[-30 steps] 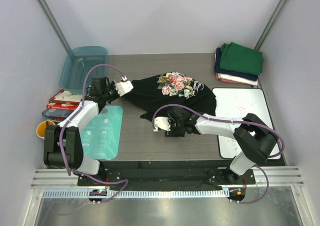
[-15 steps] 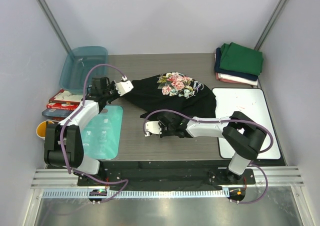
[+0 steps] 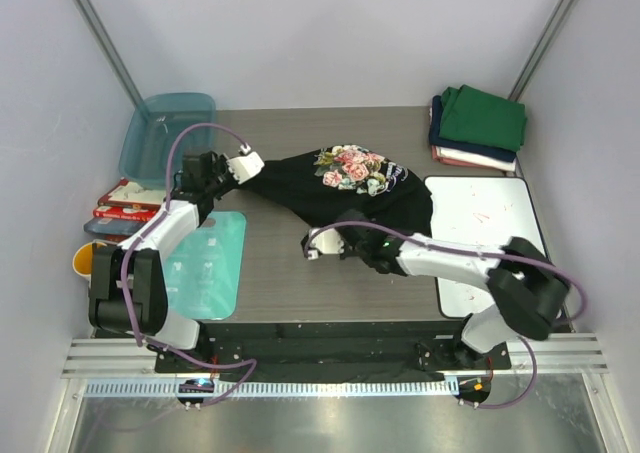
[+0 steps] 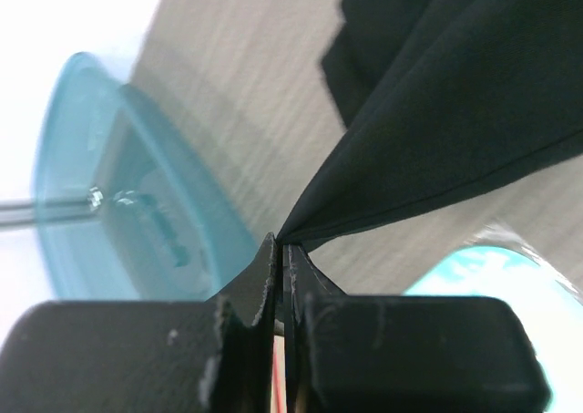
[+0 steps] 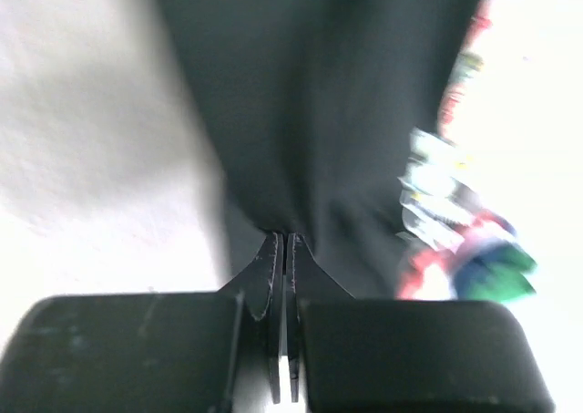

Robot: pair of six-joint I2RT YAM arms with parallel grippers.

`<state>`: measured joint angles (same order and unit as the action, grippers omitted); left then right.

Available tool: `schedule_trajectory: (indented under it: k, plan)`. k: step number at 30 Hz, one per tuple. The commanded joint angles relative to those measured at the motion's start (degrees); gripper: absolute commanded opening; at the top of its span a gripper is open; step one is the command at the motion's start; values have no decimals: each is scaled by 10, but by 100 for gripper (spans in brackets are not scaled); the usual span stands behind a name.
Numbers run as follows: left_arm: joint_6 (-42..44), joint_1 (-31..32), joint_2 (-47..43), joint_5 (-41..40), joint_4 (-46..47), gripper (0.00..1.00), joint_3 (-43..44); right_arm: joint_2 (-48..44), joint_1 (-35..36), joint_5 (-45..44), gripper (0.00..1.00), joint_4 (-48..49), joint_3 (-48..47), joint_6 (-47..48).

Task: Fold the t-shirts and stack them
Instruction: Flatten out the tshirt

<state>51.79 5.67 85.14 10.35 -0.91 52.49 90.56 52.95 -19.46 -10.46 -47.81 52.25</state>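
The black t-shirt [image 3: 340,195] with a pink floral print lies crumpled at mid-table. My left gripper [image 3: 233,176] is shut on its left corner, and black cloth [image 4: 437,112] stretches taut from the pinched tips [image 4: 282,242]. At the shirt's near hem, my right gripper [image 3: 347,233] has its jaws [image 5: 284,239] shut on a fold of black cloth [image 5: 301,112], with the print [image 5: 455,203] blurred to the right. Other t-shirts sit folded in a stack [image 3: 478,125] at the back right, green on top of navy and pinkish-white.
A teal tub [image 3: 168,131] stands at the back left and a teal mat [image 3: 208,265] lies near the left arm. Red packets [image 3: 124,202] and a yellow cup [image 3: 84,261] sit off the left edge. A white board [image 3: 490,235] covers the right side.
The right gripper went from open to shut on the shirt's near hem, moving right and farther in. The left gripper shifted slightly back, still holding its corner.
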Motion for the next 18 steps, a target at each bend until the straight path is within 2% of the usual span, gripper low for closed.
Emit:
schedule_trajectory:
  k: [1,5,11,13,14,15,16,17,18]
  plan:
    - [-27,0,-18,-55,88,0,16,-156,-34,-119,1,27,-9,67]
    - [-24,1,-51,-60,85,0,8,-242,-88,-133,1,71,12,136]
    - [-22,0,-110,-70,40,0,2,-318,-133,-153,1,89,33,165]
    - [-22,0,-119,-73,30,0,-1,-330,-143,-156,2,160,53,184]
    - [-24,0,-125,-74,26,0,-4,-333,-149,-158,5,194,80,191]
    - [-25,1,-132,-74,22,0,-6,-331,-160,-155,11,251,93,195]
    - [-24,0,-135,-74,20,0,-12,-327,-166,-151,39,267,105,197]
    - [-27,0,-139,-73,17,0,-15,-319,-171,-144,56,278,125,196]
    - [-27,0,-143,-70,16,0,-18,-300,-184,-132,64,306,133,193]
